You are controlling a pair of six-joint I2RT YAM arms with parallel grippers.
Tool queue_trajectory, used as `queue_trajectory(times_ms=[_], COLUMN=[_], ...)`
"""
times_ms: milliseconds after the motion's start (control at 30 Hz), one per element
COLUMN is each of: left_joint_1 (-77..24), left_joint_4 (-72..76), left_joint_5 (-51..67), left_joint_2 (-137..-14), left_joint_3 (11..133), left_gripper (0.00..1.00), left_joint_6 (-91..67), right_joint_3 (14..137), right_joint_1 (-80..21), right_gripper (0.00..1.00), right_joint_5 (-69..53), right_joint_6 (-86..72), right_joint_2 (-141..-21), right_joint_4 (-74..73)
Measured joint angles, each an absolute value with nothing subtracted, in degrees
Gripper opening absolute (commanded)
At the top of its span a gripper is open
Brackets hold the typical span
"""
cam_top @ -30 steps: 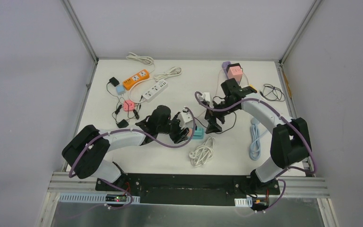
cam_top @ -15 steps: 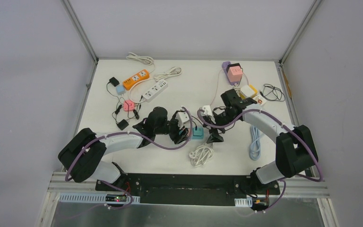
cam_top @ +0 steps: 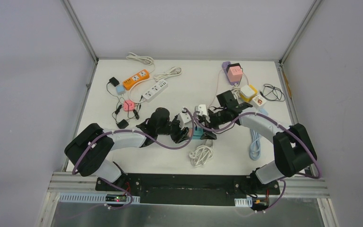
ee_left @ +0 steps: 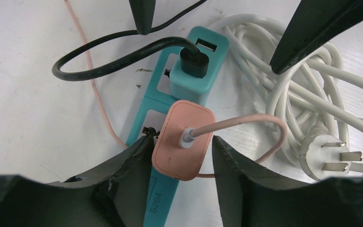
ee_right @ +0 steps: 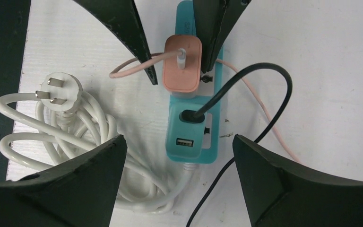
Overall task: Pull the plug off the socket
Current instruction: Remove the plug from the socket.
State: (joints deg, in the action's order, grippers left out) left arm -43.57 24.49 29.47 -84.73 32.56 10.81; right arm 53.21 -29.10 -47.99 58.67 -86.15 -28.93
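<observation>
Swinging in, the right gripper [ee_right: 178, 139] now hangs open over the teal socket [ee_right: 189, 137]; the left gripper [ee_left: 182, 142] is closing on its pink plug [ee_left: 175, 161], ready for pulling.

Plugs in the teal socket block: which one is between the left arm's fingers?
The pink plug, sitting inside the left gripper; the black plug sits farther along, untouched.

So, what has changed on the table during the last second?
The right end effector moved left and toward the near edge, and now hovers open over the teal socket strip. The left end effector shifted only slightly; it brackets the pink plug, grip uncertain. Plug, strip and white cable coil stayed in place.
</observation>
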Motion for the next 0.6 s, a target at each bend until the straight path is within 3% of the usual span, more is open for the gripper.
queue_trajectory(times_ms=[33, 167, 333, 433, 600], left_joint_1=[-43.6, -43.5, -43.5, -43.5, -43.5], left_joint_4=[24.5, 24.5, 24.5, 24.9, 26.6], left_joint_5=[29.7, 29.9, 30.1, 30.1, 30.1], left_joint_2=[-84.8, -84.8, -84.8, -84.9, -84.9], left_joint_3=[32.6, 32.6, 32.6, 32.6, 31.8], left_gripper=[0.42, 0.3, 0.08, 0.03, 0.0], left_joint_6=[10.7, 10.0, 9.1, 8.1, 6.9], right_joint_3=[52.9, 51.9, 50.7, 50.6, 50.6], right_joint_1=[-29.4, -30.0, -30.3, -30.7, -30.9], right_gripper=[0.69, 0.54, 0.32, 0.22, 0.15], right_joint_5=[-48.0, -47.1, -45.6, -45.1, -44.8], right_joint_6=[58.6, 55.8, 53.6, 52.9, 52.8], right_joint_2=[-86.3, -87.5, -88.3, -88.3, -88.3], right_joint_4=[-28.1, -25.8, -24.0, -23.6, -23.4])
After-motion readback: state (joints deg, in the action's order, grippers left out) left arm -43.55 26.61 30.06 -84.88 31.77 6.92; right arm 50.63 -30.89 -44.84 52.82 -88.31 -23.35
